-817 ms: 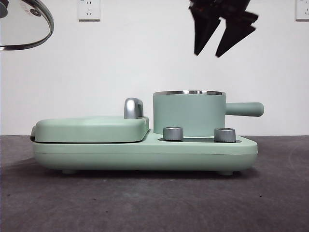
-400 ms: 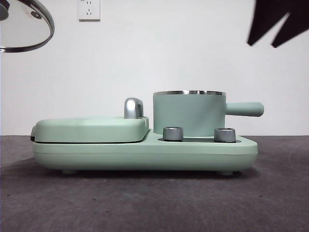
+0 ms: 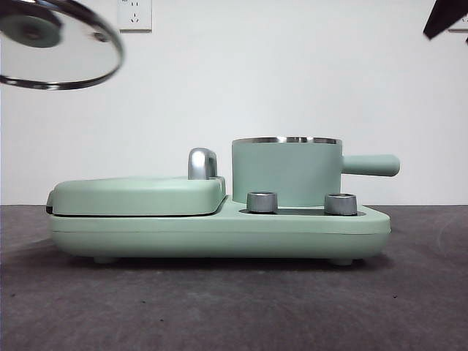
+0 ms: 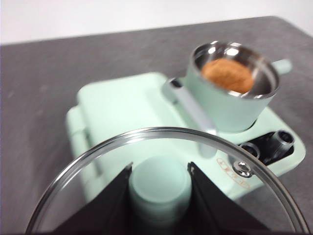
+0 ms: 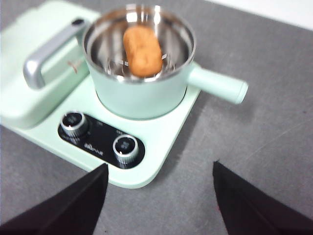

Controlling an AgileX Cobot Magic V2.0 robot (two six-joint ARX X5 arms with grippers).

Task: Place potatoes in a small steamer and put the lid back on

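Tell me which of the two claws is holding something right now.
The left claw: it is shut on the green knob of the glass lid, held in the air. The right claw is open and empty in the air to the right of the small steamer.

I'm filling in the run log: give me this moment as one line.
potato in steamer | lid off, held aloft by left gripper on its knob | right gripper open, empty, above the table
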